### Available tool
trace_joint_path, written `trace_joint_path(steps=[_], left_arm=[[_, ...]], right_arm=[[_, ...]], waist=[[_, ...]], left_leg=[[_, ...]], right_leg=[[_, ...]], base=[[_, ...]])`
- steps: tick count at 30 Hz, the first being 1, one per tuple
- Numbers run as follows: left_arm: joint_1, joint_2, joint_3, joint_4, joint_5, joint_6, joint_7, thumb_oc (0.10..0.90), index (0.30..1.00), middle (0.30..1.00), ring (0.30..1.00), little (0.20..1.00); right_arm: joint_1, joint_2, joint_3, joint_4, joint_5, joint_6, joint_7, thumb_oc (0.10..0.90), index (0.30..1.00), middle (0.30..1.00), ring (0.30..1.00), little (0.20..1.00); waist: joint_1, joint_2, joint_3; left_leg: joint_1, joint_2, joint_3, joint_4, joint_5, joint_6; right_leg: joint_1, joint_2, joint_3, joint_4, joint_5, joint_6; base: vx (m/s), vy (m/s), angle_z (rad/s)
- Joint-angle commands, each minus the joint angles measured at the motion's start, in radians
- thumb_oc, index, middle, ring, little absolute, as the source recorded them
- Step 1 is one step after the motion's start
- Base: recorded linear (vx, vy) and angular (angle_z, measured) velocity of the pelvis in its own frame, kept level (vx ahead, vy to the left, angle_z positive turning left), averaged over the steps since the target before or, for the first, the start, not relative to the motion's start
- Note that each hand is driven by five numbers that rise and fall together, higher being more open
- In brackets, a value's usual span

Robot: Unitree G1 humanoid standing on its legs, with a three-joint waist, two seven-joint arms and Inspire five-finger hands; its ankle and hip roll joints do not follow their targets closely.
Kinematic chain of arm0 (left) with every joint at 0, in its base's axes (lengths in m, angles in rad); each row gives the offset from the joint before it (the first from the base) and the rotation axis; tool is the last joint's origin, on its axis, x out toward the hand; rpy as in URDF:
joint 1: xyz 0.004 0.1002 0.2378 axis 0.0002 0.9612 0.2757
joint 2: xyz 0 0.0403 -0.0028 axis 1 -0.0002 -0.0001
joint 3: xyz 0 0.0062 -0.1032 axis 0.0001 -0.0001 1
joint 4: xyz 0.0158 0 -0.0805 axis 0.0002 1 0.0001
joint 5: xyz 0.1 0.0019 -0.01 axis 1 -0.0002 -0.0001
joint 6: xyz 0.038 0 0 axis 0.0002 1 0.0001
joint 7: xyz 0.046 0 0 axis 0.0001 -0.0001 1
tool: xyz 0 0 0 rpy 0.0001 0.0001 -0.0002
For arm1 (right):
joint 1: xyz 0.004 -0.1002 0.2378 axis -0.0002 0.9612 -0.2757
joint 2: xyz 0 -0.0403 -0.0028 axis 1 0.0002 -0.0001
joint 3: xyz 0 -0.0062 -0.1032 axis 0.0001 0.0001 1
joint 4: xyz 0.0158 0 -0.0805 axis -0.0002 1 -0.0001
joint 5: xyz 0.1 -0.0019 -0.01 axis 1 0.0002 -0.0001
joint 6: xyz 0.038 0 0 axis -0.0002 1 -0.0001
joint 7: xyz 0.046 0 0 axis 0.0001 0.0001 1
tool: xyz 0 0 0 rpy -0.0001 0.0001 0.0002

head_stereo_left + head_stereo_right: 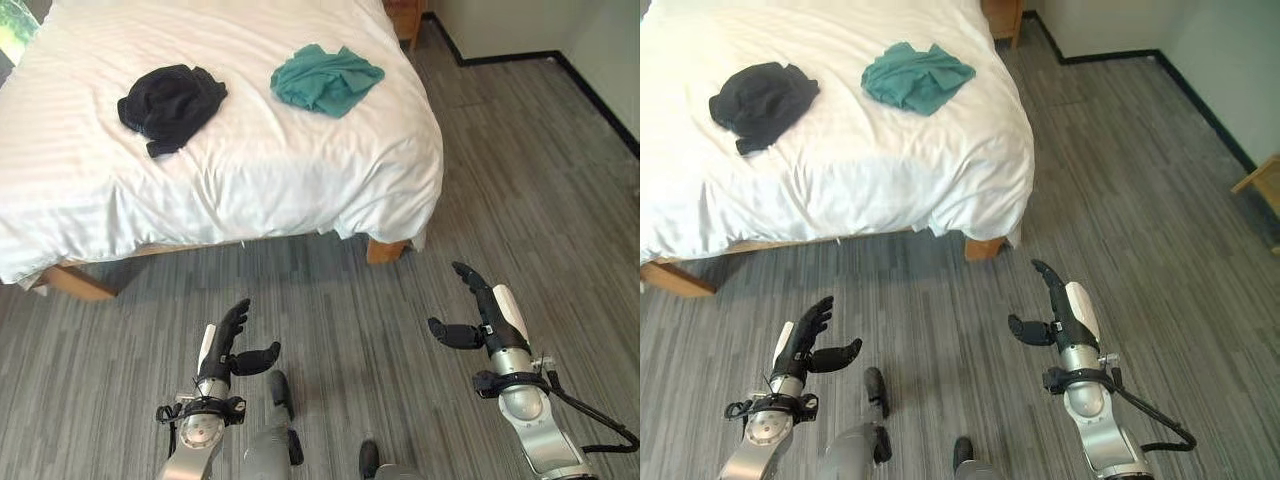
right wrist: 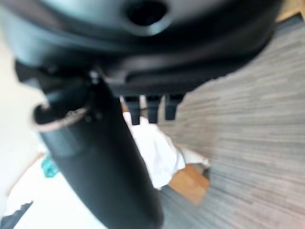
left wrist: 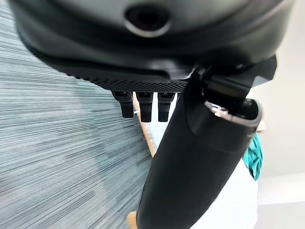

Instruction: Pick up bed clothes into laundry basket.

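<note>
Two crumpled garments lie on the white bed [image 1: 250, 170]: a black one [image 1: 170, 105] toward the left and a teal one [image 1: 325, 78] toward the right. Both of my hands hover over the grey floor in front of the bed, well short of the clothes. My left hand [image 1: 228, 345] is open and holds nothing, its thumb sticking out to the side. Over on the right, my right hand [image 1: 478, 310] is also open and holds nothing. The teal garment [image 3: 255, 160] peeks past the left thumb in the left wrist view.
The bed's wooden legs [image 1: 385, 250] show under the hanging sheet. Grey plank floor [image 1: 520, 170] stretches to the right of the bed up to a wall with a dark skirting board [image 1: 590, 90]. A wooden piece of furniture [image 1: 1265, 185] juts in at the far right.
</note>
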Motion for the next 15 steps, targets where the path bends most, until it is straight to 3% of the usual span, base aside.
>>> trace_joint_path(steps=[1, 2, 3, 4, 6, 7, 8, 9, 11, 13, 15], left_arm=[[-0.030, 0.040, 0.035, -0.127, 0.000, -0.066, 0.012, 0.800, 0.900, 0.900, 0.900, 0.900], [-0.023, 0.049, 0.032, -0.136, 0.012, -0.061, 0.015, 0.800, 0.900, 0.900, 0.900, 0.900], [-0.022, 0.050, 0.029, -0.131, 0.018, -0.054, 0.014, 0.800, 0.900, 0.900, 0.900, 0.900], [-0.019, 0.063, 0.027, -0.128, 0.034, -0.044, 0.011, 0.800, 0.900, 0.900, 0.900, 0.900], [-0.022, 0.080, 0.019, -0.131, 0.050, -0.044, 0.018, 0.800, 0.900, 0.900, 0.900, 0.900], [-0.050, 0.120, 0.018, -0.112, 0.061, -0.041, 0.051, 0.800, 0.900, 0.900, 0.900, 0.900], [-0.053, 0.119, 0.020, -0.111, 0.061, -0.041, 0.051, 0.800, 0.900, 0.900, 0.900, 0.900], [-0.060, 0.128, 0.026, -0.101, 0.057, -0.039, 0.059, 0.800, 0.900, 0.900, 0.900, 0.900], [-0.060, 0.145, 0.041, -0.089, 0.042, -0.047, 0.057, 0.800, 0.900, 0.900, 0.900, 0.900], [-0.056, 0.149, 0.051, -0.075, 0.032, -0.049, 0.056, 0.800, 0.900, 0.900, 0.900, 0.900], [-0.067, 0.155, 0.057, -0.049, 0.022, -0.052, 0.055, 0.800, 0.900, 0.900, 0.900, 0.900]], right_arm=[[-0.075, -0.041, -0.031, -0.122, -0.023, -0.071, -0.051, 0.800, 0.900, 0.900, 0.900, 0.900], [-0.066, -0.048, -0.043, -0.138, -0.060, -0.066, -0.063, 0.800, 0.900, 0.900, 0.900, 0.900], [-0.052, -0.050, -0.052, -0.154, -0.094, -0.065, -0.069, 0.800, 0.900, 0.900, 0.900, 0.900], [-0.047, -0.062, -0.091, -0.171, -0.174, -0.044, -0.098, 0.800, 0.900, 0.900, 0.900, 0.900], [-0.072, -0.075, -0.132, -0.194, -0.210, -0.027, -0.141, 0.800, 0.900, 0.900, 0.900, 0.900], [-0.172, -0.137, -0.176, -0.180, -0.223, 0.006, -0.210, 0.800, 0.900, 0.900, 0.900, 0.900], [-0.177, -0.138, -0.175, -0.178, -0.223, 0.006, -0.211, 0.800, 0.900, 0.900, 0.900, 0.900], [-0.199, -0.162, -0.184, -0.180, -0.218, 0.012, -0.221, 0.800, 0.900, 0.900, 0.900, 0.900], [-0.264, -0.239, -0.190, -0.151, -0.224, 0.038, -0.224, 0.800, 0.900, 0.900, 0.900, 0.900], [-0.318, -0.302, -0.173, -0.114, -0.256, 0.070, -0.234, 0.800, 0.900, 0.900, 0.900, 0.900], [-0.357, -0.344, -0.156, -0.086, -0.276, 0.093, -0.234, 0.800, 0.900, 0.900, 0.900, 0.900]], waist=[[0.019, -0.020, -0.076], [0.014, -0.024, -0.098], [0.015, -0.031, -0.114], [0.005, -0.056, -0.135], [-0.010, -0.068, -0.132], [-0.021, -0.072, -0.117], [-0.018, -0.067, -0.118], [-0.017, -0.074, -0.115], [-0.004, -0.081, -0.118], [-0.010, -0.088, -0.123], [-0.015, -0.096, -0.126]], left_leg=[[0.068, 0.094, 0.086, 0.000, 0.066, -0.040], [0.079, 0.126, 0.128, 0.007, 0.114, -0.041], [0.099, 0.126, 0.142, -0.001, 0.123, -0.036], [0.150, 0.095, 0.169, -0.009, 0.090, -0.010], [0.199, 0.062, 0.175, -0.014, 0.047, 0.021], [0.252, 0.046, 0.164, -0.022, -0.004, 0.050], [0.248, 0.052, 0.168, -0.024, 0.001, 0.050], [0.259, 0.044, 0.163, -0.021, -0.016, 0.046], [0.273, 0.041, 0.146, -0.021, -0.035, 0.030], [0.285, 0.032, 0.114, -0.025, -0.044, 0.016], [0.296, 0.030, 0.070, -0.032, -0.061, -0.001]], right_leg=[[0.000, -0.085, -0.057, 0.023, -0.059, 0.099], [0.021, -0.090, -0.057, 0.058, -0.078, 0.109], [0.015, -0.102, -0.051, 0.109, -0.065, 0.117], [-0.028, -0.145, -0.054, 0.261, -0.025, 0.158], [-0.108, -0.180, -0.027, 0.434, 0.064, 0.199], [-0.244, -0.206, 0.010, 0.615, 0.141, 0.215], [-0.251, -0.199, 0.013, 0.613, 0.148, 0.213], [-0.271, -0.227, -0.010, 0.594, 0.135, 0.211], [-0.292, -0.256, -0.072, 0.468, 0.076, 0.187], [-0.294, -0.224, -0.087, 0.286, 0.052, 0.172], [-0.318, -0.198, -0.051, 0.134, 0.084, 0.183]], base=[[0.61, 0.230, -0.19], [0.64, 0.236, -0.28], [0.72, 0.311, -0.27], [0.47, 0.265, -0.13], [0.38, 0.268, 0.01], [0.30, 0.197, 0.19], [0.32, 0.123, 0.41], [0.18, -0.049, 0.45], [0.29, -0.110, 0.46], [0.28, -0.162, 0.44], [0.32, -0.239, 1.12]])
